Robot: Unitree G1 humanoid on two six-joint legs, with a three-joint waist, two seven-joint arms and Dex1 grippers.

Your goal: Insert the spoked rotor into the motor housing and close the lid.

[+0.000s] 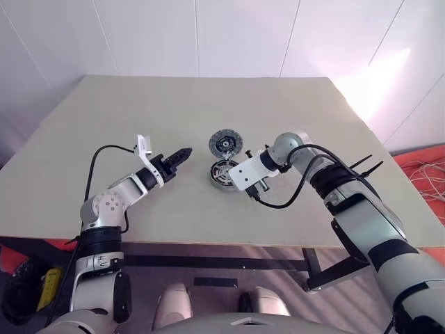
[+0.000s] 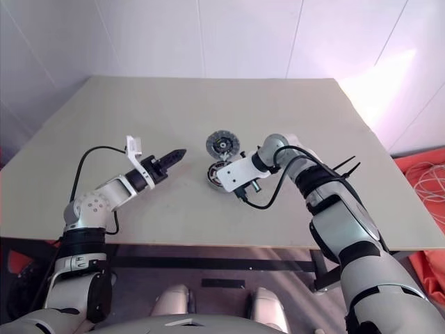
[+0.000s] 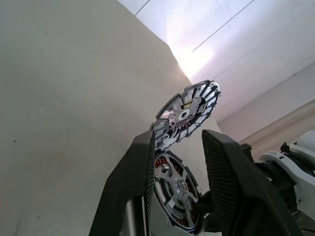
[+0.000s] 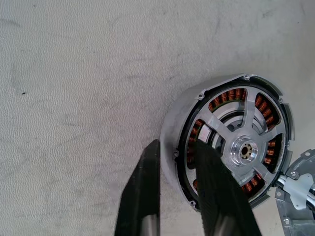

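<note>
**Pinching the housing wall, lid standing open**

Gripping with my right gripper (image 4: 179, 184), I have one black finger outside the grey wall of the motor housing (image 4: 172, 128) and the other inside its rim, over the copper windings, so the jaws stand narrow with the wall between them. From the head views this gripper comes down at a slant from the right onto the near right edge of the housing.

The spoked rotor (image 4: 244, 147) sits inside the housing, its silver spokes and central hub face up, with the copper windings showing between the spokes.

The lid (image 1: 225, 143) stands tilted up on the far side of the housing, its ribbed inner face with the dark centre turned toward me, joined to the housing at the rim.

My left gripper (image 1: 182, 154) hangs above the table (image 1: 139, 111) to the left of the housing, pointing toward it and apart from it. Its two fingers stand a little apart with nothing between them; through that gap the left wrist view shows the housing and the raised lid.
</note>
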